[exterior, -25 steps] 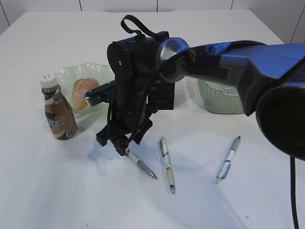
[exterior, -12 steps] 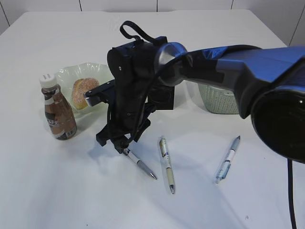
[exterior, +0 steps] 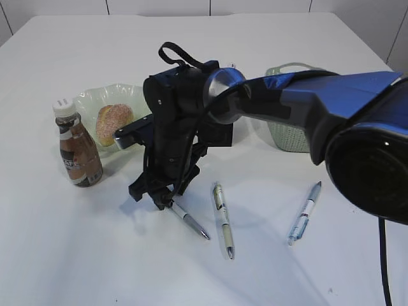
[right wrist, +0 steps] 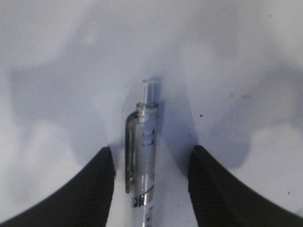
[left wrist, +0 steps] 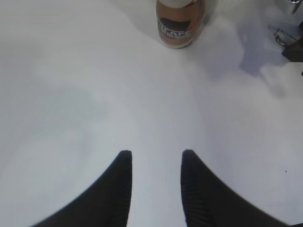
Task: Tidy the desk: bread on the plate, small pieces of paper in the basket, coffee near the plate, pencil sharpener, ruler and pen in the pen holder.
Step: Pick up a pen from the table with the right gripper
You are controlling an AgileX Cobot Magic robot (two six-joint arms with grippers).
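My right gripper [exterior: 158,199] reaches across the desk [exterior: 76,255] and stands open, straddling the clip end of a clear pen [exterior: 189,221]. In the right wrist view that pen [right wrist: 142,156] lies flat between the fingers, touching neither. Two more pens [exterior: 223,220] [exterior: 305,211] lie to the right. The bread [exterior: 113,121] sits on the plate [exterior: 95,99], with the coffee [exterior: 76,150] beside it. My left gripper [left wrist: 155,158] hangs open over bare desk, with the coffee [left wrist: 180,23] ahead of it. The pen holder [exterior: 220,135] is mostly hidden behind the arm. Ruler, pencil sharpener and paper are out of view.
The green basket [exterior: 290,137] stands at the back right, partly behind the right arm. That arm's blue forearm [exterior: 331,95] spans the right half of the exterior view.
The right arm has shifted slightly down and left, uncovering more of the basket. Its gripper stays over the same pen, which has not moved. The left gripper is unchanged.
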